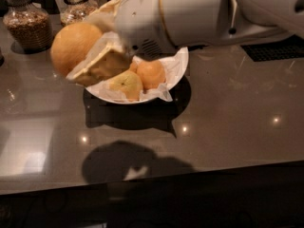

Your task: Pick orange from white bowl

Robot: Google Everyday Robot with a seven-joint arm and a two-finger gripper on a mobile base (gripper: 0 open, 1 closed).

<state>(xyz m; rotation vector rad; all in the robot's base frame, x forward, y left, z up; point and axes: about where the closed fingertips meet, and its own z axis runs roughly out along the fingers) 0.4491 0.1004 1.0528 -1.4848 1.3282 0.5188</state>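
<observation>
Clamping the orange (69, 44) between its fingers, the gripper (80, 49) hangs above the counter (237, 118) at nine o'clock from the bowl (183, 63). Lined with crumpled paper, the bowl holds one yellow-green fruit (126, 84) and one smaller orange (151, 74) in plain view. Two jars (28, 20) of grain stand at eleven o'clock.

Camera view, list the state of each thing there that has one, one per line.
Big round orange, held clear of the bowl.
White end effector, shut on the orange, raised left of the bowl.
Wide white paper-lined bowl, upright, holds yellow-green fruit.
Glass jar of grain, upright, filled.
</observation>
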